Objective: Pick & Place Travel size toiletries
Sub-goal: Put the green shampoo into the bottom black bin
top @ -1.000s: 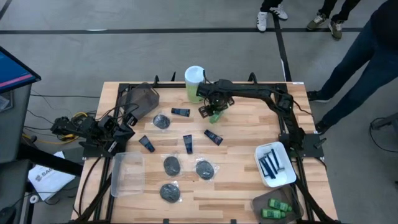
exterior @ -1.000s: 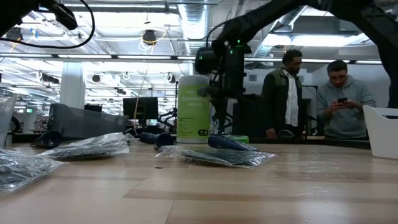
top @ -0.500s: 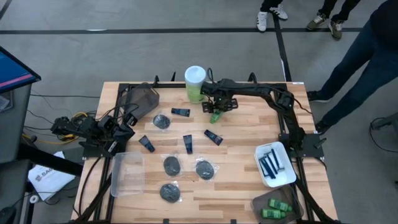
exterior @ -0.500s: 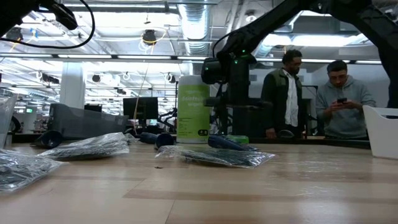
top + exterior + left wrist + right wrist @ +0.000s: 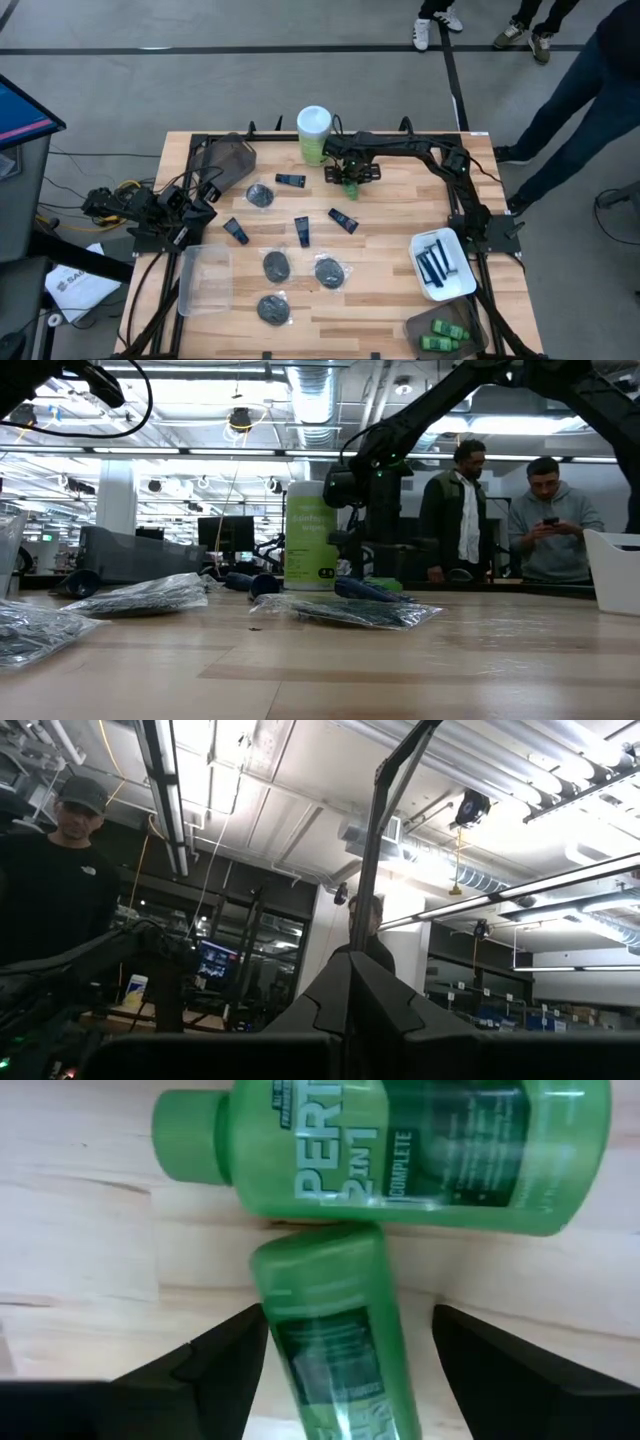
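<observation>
Near the table's far edge, beside the tall green canister (image 5: 312, 133), the right gripper (image 5: 350, 176) hangs with fingers spread wide around a small green bottle (image 5: 338, 1342) lying flat, a second bottle (image 5: 390, 1148) touching its end. This looks like the grasp step: next, lower and close on one bottle only, though depth is hard to judge. The left gripper (image 5: 205, 205) waits shut at the table's left edge.

The upper green bottle (image 5: 400, 1150) is showing "2IN1" and "COMPLETE" in white letters; the canister's (image 5: 311, 535) label isn't reading clearly.
</observation>
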Controlling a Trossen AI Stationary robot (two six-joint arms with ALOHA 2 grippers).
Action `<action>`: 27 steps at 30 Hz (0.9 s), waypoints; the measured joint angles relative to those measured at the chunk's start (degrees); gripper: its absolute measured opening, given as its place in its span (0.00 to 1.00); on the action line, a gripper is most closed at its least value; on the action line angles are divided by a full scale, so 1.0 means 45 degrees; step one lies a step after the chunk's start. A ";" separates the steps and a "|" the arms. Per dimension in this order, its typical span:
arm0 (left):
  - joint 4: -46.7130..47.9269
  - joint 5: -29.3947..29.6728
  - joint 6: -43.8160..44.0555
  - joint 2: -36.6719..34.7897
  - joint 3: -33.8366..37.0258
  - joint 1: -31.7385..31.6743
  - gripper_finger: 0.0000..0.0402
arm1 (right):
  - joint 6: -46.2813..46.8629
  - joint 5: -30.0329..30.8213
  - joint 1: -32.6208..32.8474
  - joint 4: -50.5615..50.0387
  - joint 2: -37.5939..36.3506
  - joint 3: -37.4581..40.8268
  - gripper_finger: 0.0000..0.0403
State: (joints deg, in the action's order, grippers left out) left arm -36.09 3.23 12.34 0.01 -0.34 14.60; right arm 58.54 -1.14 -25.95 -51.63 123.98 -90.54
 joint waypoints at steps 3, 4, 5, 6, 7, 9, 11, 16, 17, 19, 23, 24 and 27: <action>0.0006 -0.0002 0.0000 0.0001 0.0000 0.0003 0.01 | -0.0235 0.0152 -0.0001 0.0099 0.0005 0.0012 0.68; -0.0002 -0.0002 0.0000 -0.0001 0.0000 0.0003 0.01 | -0.0381 0.0233 -0.0005 0.0100 0.0005 0.0015 0.68; 0.0003 -0.0002 0.0000 0.0001 0.0000 -0.0002 0.01 | -0.0534 0.0245 -0.0035 0.0093 0.0005 0.0015 0.68; 0.0007 -0.0002 0.0000 -0.0001 0.0000 0.0003 0.01 | -0.0739 0.0181 -0.0070 0.0075 0.0005 0.0015 0.68; 0.0003 -0.0002 0.0000 -0.0003 0.0000 0.0003 0.01 | -0.1031 0.0112 -0.0084 0.0052 0.0005 0.0017 0.68; 0.0007 0.0003 0.0000 0.0000 0.0000 0.0003 0.01 | -0.1767 0.0154 -0.0076 0.0026 0.0005 0.0016 0.68; 0.0004 0.0005 0.0000 -0.0004 0.0000 0.0003 0.01 | -0.2061 0.0197 -0.0074 0.0014 0.0005 0.0019 0.68; 0.0003 0.0047 0.0000 0.0001 0.0000 0.0003 0.01 | -0.2040 0.0547 -0.0079 0.0066 0.0015 0.0019 0.61; 0.0003 0.0052 0.0000 0.0001 0.0000 0.0003 0.01 | -0.2040 0.0577 -0.0083 0.0061 0.0015 0.0019 0.58; 0.0003 0.0052 0.0000 -0.0001 0.0000 0.0001 0.01 | -0.2066 0.0636 -0.0084 0.0058 0.0019 0.0021 0.50; 0.0006 0.0047 0.0000 0.0001 0.0000 0.0003 0.01 | -0.2489 0.0733 -0.0080 0.0389 0.0019 -0.0001 0.35; 0.0003 0.0047 0.0000 0.0001 0.0000 0.0003 0.01 | -0.2712 0.0728 -0.0073 0.0440 0.0019 -0.0005 0.32; 0.0007 0.0047 0.0000 0.0001 0.0000 0.0003 0.01 | -0.3210 0.0683 0.0067 0.0206 0.0000 -0.0136 0.32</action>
State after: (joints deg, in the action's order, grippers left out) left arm -36.06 3.44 12.34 0.01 -0.34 14.61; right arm 44.10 1.94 -25.65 -50.70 123.98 -91.15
